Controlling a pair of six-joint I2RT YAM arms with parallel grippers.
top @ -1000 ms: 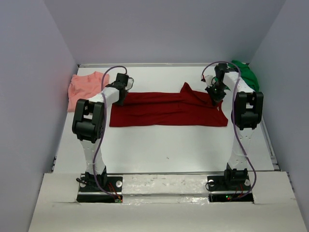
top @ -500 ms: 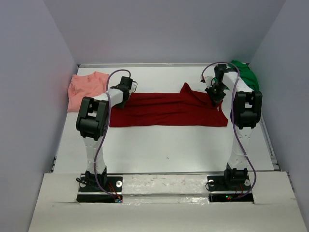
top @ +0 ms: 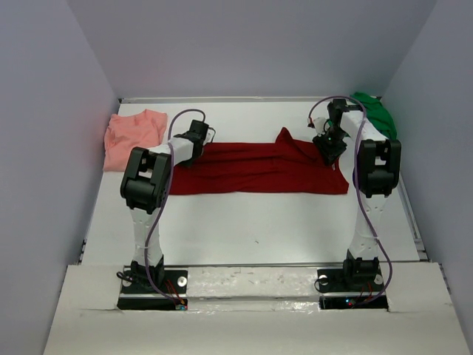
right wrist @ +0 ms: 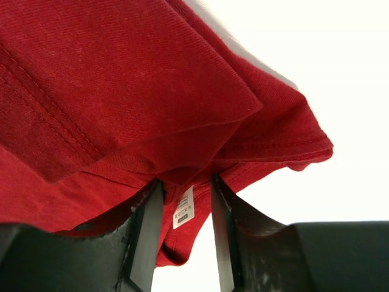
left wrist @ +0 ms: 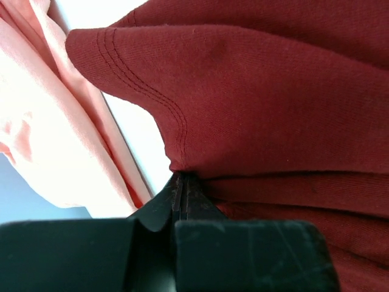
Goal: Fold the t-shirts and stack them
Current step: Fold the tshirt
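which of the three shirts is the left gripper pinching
The dark red cloth t-shirt, spread in the middle, its edge pinched in the shut left gripper. The salmon-pink cloth t-shirt and bright green cloth t-shirt lie bunched at the far corners.

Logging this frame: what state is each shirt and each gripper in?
dark red shirt, laid out as a long band, each end at a gripper.
salmon-pink shirt, crumpled, far left, untouched.
green shirt, crumpled, far right, untouched.
left gripper, shut on the dark red shirt.
right gripper, open, red cloth between the jaws.
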